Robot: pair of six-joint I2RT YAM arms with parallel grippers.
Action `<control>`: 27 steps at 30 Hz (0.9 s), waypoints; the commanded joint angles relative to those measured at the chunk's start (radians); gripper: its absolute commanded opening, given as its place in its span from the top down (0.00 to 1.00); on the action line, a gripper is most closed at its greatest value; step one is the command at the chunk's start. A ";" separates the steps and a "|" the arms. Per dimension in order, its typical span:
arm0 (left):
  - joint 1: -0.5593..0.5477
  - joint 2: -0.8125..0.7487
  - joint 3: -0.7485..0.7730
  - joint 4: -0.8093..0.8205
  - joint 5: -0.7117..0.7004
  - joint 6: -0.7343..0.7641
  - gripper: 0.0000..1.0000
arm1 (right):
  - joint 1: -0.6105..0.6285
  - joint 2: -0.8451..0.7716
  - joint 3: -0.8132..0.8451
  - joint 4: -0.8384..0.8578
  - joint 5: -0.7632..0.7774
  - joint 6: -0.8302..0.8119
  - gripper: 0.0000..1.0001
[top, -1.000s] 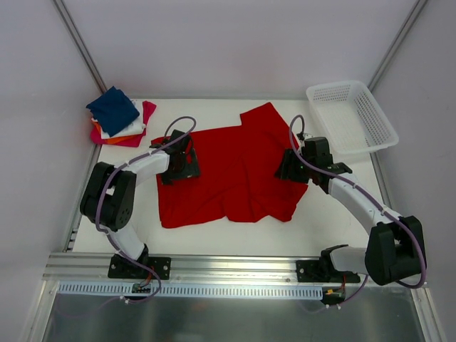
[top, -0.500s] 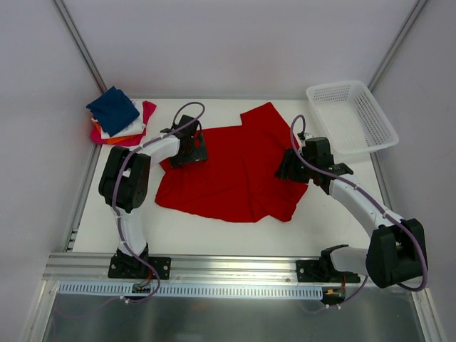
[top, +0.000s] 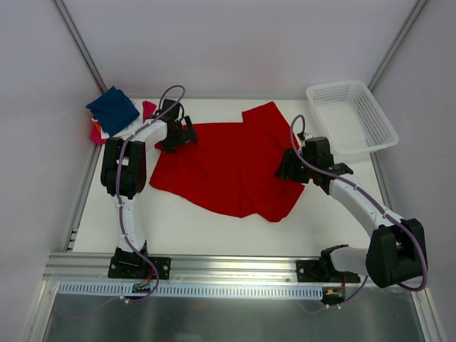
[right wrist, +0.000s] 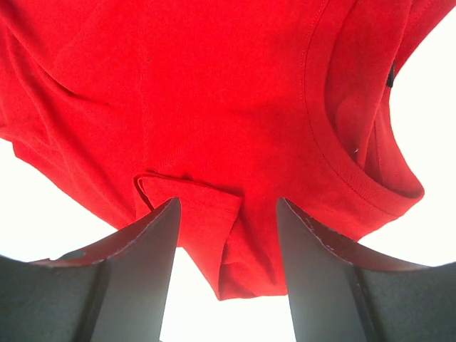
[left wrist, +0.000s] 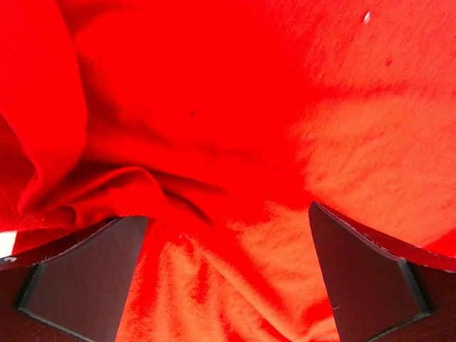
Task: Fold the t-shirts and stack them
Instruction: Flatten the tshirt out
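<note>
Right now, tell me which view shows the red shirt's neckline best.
The right wrist view: the neckline curves clearly beside the right end effector. The top external view shows the whole red shirt but no neckline detail; the left wrist view shows only wrinkled cloth.

We see a plain bright red shirt [top: 228, 171], a navy tee [top: 112, 108], a magenta tee [top: 149, 108], a white mesh-patterned basket [top: 350, 117], a white table [top: 178, 228], and white-and-black arms [top: 356, 196] with purple cables [top: 291, 135].
</note>
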 commanded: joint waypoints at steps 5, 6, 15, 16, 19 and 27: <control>0.010 -0.006 0.053 -0.054 0.089 0.025 0.01 | 0.025 0.003 0.036 0.010 0.010 0.008 0.40; 0.007 -0.032 0.041 -0.052 0.093 0.027 0.01 | 0.028 -0.003 0.033 0.009 0.015 0.010 0.40; -0.050 -0.352 -0.220 -0.058 0.082 -0.005 0.01 | 0.091 -0.046 0.001 -0.007 0.050 0.020 0.40; -0.064 -0.374 -0.272 -0.058 0.079 -0.011 0.01 | 0.096 -0.046 -0.005 -0.004 0.052 0.022 0.40; -0.091 -0.457 -0.359 -0.063 0.050 -0.027 0.01 | 0.117 -0.043 -0.030 0.012 0.053 0.030 0.40; -0.113 -0.578 -0.562 -0.070 -0.032 -0.073 0.01 | 0.133 -0.051 -0.047 0.026 0.046 0.033 0.40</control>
